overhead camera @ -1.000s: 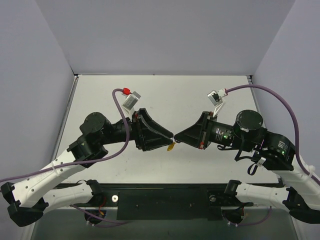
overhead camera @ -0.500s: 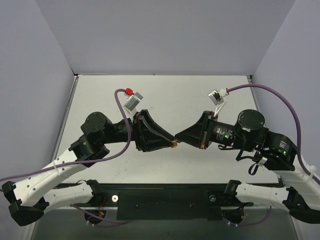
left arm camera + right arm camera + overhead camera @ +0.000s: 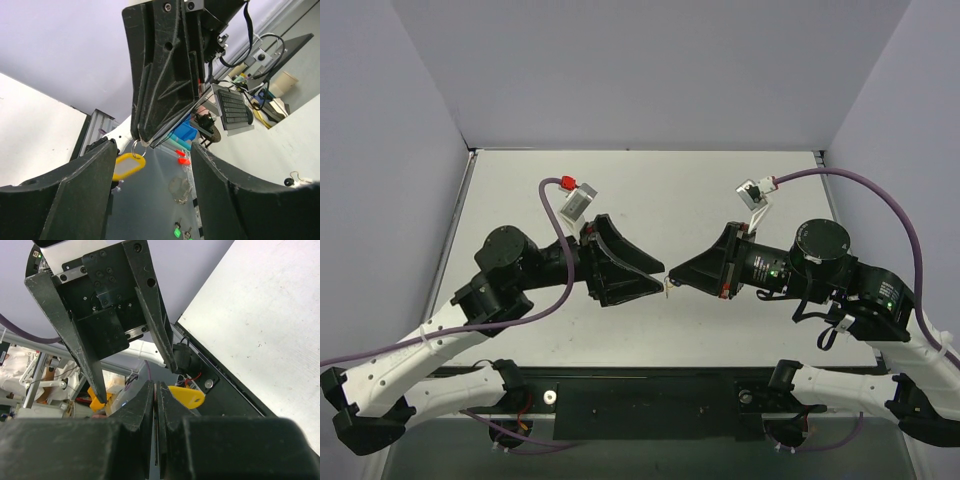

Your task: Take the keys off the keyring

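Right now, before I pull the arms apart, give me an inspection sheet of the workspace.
Surface: white table, a few faint specks.
Job's things: the yellow keyring hangs in the air from a silver loop pinched at the tips of the right gripper; the shaft of the key is not visible.
Clutter: nothing seen.
Grippers: right gripper shut on the silver loop; left gripper open, facing it tip to tip.
Cables: a purple cable on each arm, left and right, both away from the fingertips.
Surroundings: plain walls on three sides; a keyboard on a desk beyond.
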Robot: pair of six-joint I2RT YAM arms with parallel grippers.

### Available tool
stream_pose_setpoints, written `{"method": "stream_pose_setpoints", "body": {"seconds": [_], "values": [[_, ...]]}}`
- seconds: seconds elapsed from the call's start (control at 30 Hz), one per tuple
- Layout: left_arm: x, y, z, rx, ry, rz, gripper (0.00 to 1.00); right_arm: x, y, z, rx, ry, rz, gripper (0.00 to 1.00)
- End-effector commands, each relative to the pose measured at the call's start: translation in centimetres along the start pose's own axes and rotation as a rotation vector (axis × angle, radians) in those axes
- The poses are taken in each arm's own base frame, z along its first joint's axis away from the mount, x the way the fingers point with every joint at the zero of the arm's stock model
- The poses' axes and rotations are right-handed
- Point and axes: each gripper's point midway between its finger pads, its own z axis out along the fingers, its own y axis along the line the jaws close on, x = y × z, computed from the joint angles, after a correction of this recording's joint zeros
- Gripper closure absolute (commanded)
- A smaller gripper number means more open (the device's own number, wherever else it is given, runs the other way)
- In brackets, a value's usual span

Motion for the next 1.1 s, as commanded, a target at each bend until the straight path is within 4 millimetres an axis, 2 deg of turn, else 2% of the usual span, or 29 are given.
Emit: {"method": "stream_pose_setpoints", "body": {"seconds": [0.0,0.2,0.63,0.8,0.97,1.07], "values": [[-1.7,-0.3,-0.5,-0.036,-0.062,0.049,0.29,-1.3,2.5,-0.8,-0.09,-0.041,-0.012,1.0],[-1.7,0.3,-0.6,-0.064,-0.074,0.049,0.3,-1.4,2.9,-0.7,-0.109,-0.041,-0.007,1.0],[-0.9,0.4,0.7,0.003,-0.036,0.009,0.51,-1.6,3.2,-0.4,-0.12,-0.042,-0.004,1.0],[-0.8,0.1,0.8,0.019,-0.03,0.003,0.68,-1.6,3.2,-0.3,-0.122,-0.042,-0.003,1.0],[-0.8,-0.2,0.8,0.031,-0.022,0.001,0.97,-1.8,3.2,-0.4,-0.118,-0.051,-0.002,1.0],[-0.8,-0.3,0.7,0.032,-0.023,0.002,1.0,-1.8,3.0,-0.3,-0.111,-0.051,-0.003,1.0]]}}
